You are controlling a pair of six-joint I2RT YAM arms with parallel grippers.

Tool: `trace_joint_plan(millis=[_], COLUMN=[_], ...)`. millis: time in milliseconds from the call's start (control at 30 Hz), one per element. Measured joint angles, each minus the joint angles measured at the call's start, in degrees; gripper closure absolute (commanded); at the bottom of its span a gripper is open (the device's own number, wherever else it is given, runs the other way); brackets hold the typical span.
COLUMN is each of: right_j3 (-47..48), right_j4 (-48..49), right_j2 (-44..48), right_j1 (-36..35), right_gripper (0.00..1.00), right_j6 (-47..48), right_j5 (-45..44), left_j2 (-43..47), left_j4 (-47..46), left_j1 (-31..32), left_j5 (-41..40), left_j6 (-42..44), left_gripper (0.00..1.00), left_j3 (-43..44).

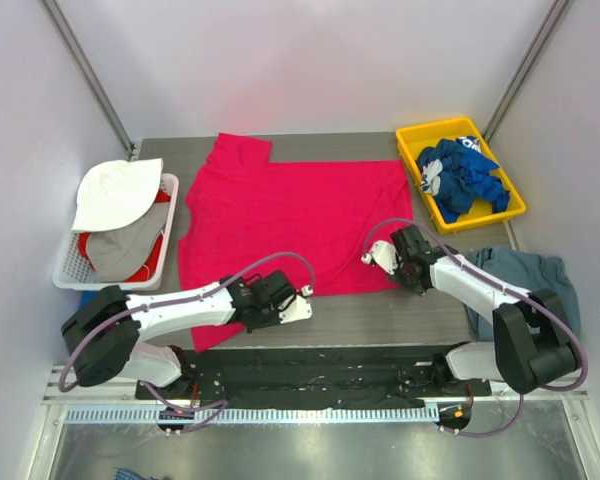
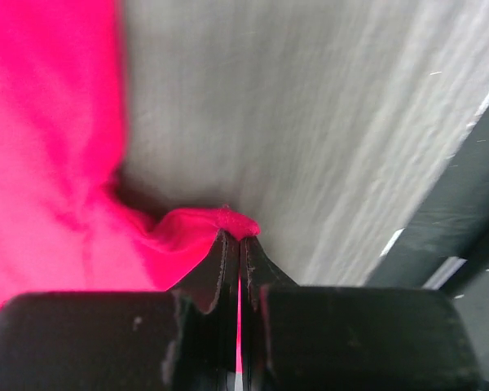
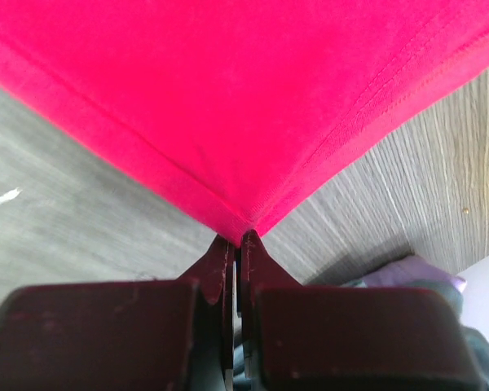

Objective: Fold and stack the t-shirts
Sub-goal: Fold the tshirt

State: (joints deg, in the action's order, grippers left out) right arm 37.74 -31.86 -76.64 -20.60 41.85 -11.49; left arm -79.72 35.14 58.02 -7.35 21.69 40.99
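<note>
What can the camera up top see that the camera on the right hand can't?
Only the top camera shows the yellow bin of blue t-shirts, the white basket, and the left gripper at the near edge of the pink-red t-shirt. Only the right wrist camera shows that shirt's stitched hem up close, with one corner nipped between the shut fingertips. Both show the pink-red t-shirt, the wooden table and the right gripper.

Grey table [image 1: 380,315] bears pink-red t-shirt [image 1: 280,215] and yellow bin [image 1: 480,218].
</note>
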Motion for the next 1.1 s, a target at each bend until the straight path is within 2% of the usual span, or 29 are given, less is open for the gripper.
trace_joint_plan(millis=[267,600,833,1100], right_j3=[2.62,8.61,14.27,20.46], right_j4=[-4.98,-7.17,-7.08,-6.58], right_j2=[3.89,0.74,-5.60,-12.13], right_j1=[0.02,0.07,0.22,1.77], right_gripper=[0.99,0.99,0.99,0.99], right_j6=[-0.85,-0.94,-0.17,0.79], right_j5=[0.70,-0.22,-1.14,-1.70], left_j2=[9.46,10.82,9.18,3.54], left_j4=[-0.13,-2.01,-4.22,-6.19], left_j1=[-0.26,-2.43,-9.53,-19.23], left_j5=[-7.10,-13.84,-14.14,-11.34], left_j6=[3.19,10.47,15.85,21.27], left_gripper=[1.00,1.00,1.00,1.00], left_j3=[0.52,3.37,6.12,14.38])
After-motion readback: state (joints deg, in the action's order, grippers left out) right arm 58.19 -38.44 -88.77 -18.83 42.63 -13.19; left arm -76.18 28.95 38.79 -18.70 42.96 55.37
